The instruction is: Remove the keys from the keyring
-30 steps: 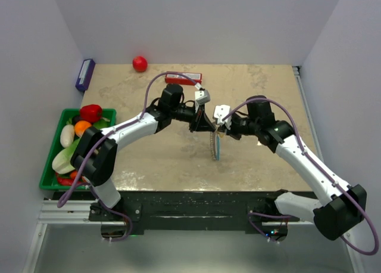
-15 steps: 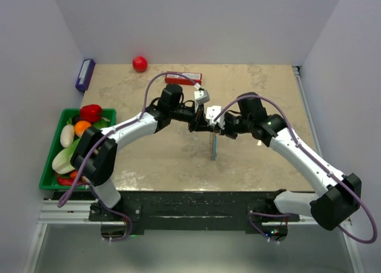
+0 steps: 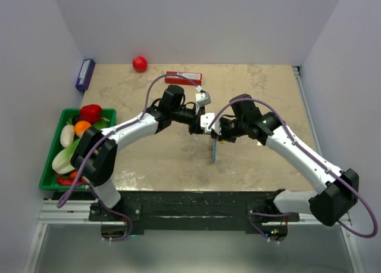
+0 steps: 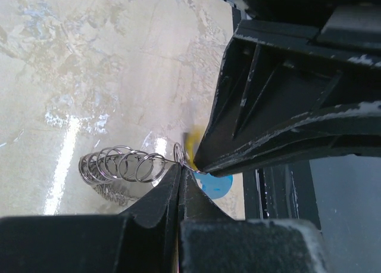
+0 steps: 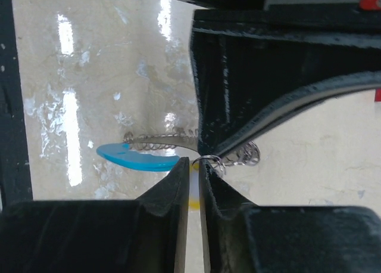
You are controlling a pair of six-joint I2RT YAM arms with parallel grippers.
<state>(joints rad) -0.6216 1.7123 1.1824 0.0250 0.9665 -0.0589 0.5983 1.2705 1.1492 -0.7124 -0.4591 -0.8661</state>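
The keyring (image 3: pixel 213 150) hangs over the table's middle between both grippers. It is a string of silvery wire rings (image 4: pixel 119 166) with a light-blue curved piece (image 4: pixel 215 184). My left gripper (image 4: pixel 178 169) is shut on one end ring. A small yellow key (image 4: pixel 191 143) shows blurred behind that ring. My right gripper (image 5: pixel 194 163) faces the left one, tips almost touching it. Its jaws stand a narrow gap apart, with a ring (image 5: pixel 208 161) at the tip of one finger. The blue piece (image 5: pixel 140 157) hangs just beyond, and the yellow key (image 5: pixel 194 202) shows through the gap.
A red ball (image 3: pixel 140 63) and a red box (image 3: pixel 183 77) lie at the table's far edge. A purple box (image 3: pixel 85 74) leans at the left wall. A green tray (image 3: pixel 109 112) of vegetables sits at the left, beside the left arm.
My right arm has swung left until its gripper meets the left one, and its jaws have parted a little. The hanging keyring has shifted slightly left. The left arm has held still.
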